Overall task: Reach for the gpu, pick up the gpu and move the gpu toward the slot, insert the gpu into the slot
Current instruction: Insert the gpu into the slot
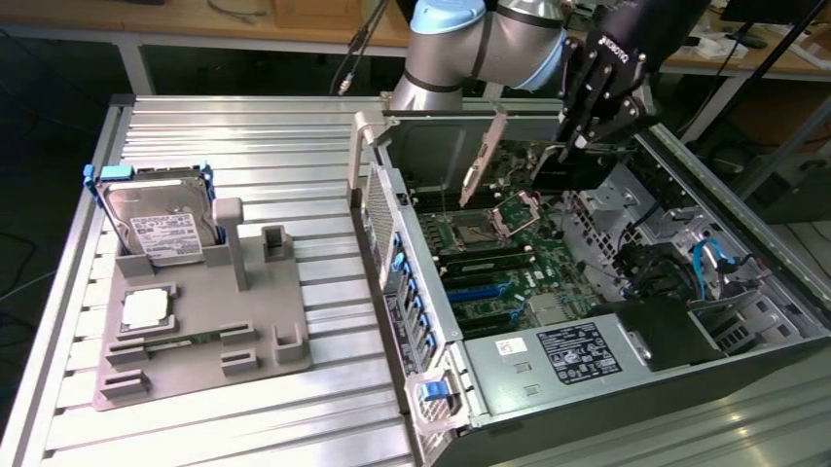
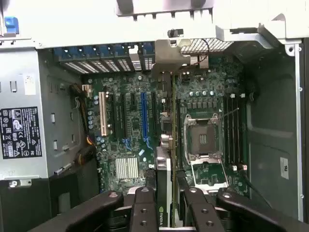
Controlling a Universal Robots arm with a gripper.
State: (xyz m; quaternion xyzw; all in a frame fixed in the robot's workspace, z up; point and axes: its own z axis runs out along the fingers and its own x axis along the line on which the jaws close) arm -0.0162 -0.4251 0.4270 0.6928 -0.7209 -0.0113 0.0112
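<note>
My gripper (image 1: 587, 136) hangs above the open computer case, shut on the gpu (image 1: 575, 173), a dark card whose silver bracket (image 1: 484, 161) points toward the case's rear wall. In the wrist view the gpu (image 2: 164, 169) stands edge-on between my fingers (image 2: 145, 208), above the green motherboard (image 2: 123, 145). The slot (image 2: 143, 113) is a long blue strip. The card's edge hangs beside it, over the gap between the slot and the processor socket (image 2: 203, 135). The slot (image 1: 484, 289) holds nothing.
A silver hard drive (image 1: 156, 229) and a processor chip (image 1: 146, 309) rest on a grey fixture (image 1: 195, 331) at the exterior view's left. The case side wall (image 1: 389, 243), power supply (image 1: 571, 355), black memory strips (image 1: 487, 261) and blue cables (image 1: 711, 263) surround the board.
</note>
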